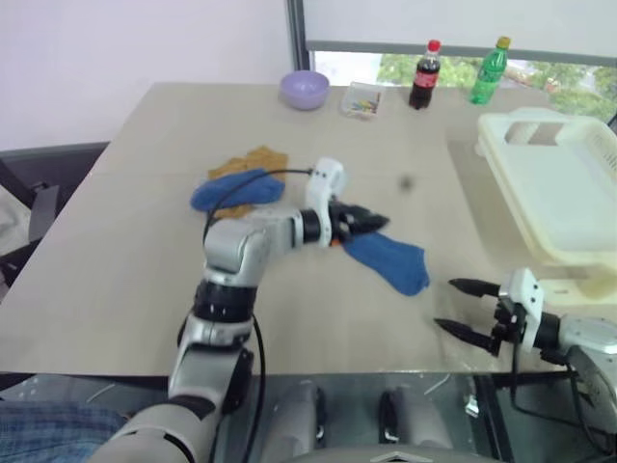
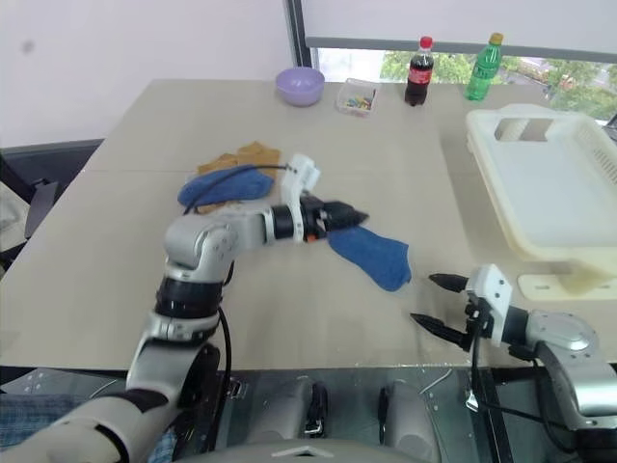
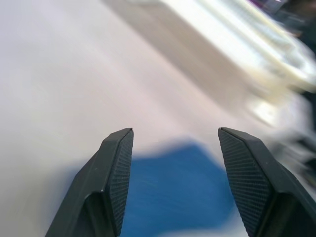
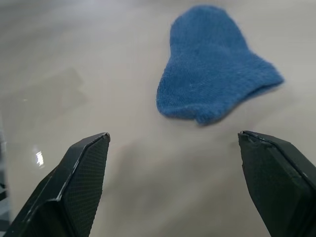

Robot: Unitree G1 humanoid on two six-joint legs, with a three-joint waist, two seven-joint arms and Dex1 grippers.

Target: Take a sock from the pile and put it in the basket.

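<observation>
**One blue sock lies halfway to the basket**

My left claw (image 1: 371, 221) is open. Its two black fingers (image 3: 118, 173) stand apart with nothing between them. Just under and past them lies a soft blue ankle sock (image 1: 388, 260), flat on the pale wooden surface (image 1: 125, 251). It is by itself, apart from the pile.

The small pile of mustard-tan and blue socks (image 1: 239, 180) sits behind my left arm, toward the middle of the surface. The big cream-white plastic basket with slotted sides (image 1: 564, 188) is on my right, near the edge. So the lone sock lies between the two. I think it sits there so my other arm can reach it, because the basket is far for my left arm.

My right claw (image 1: 461, 307) is open wide too and holds nothing. It waits low near the front edge, close to the basket, pointing toward the sock (image 4: 212, 64). I think it is spread wide so it can close on the soft cloth easily.

The sock is not in the basket yet.
</observation>
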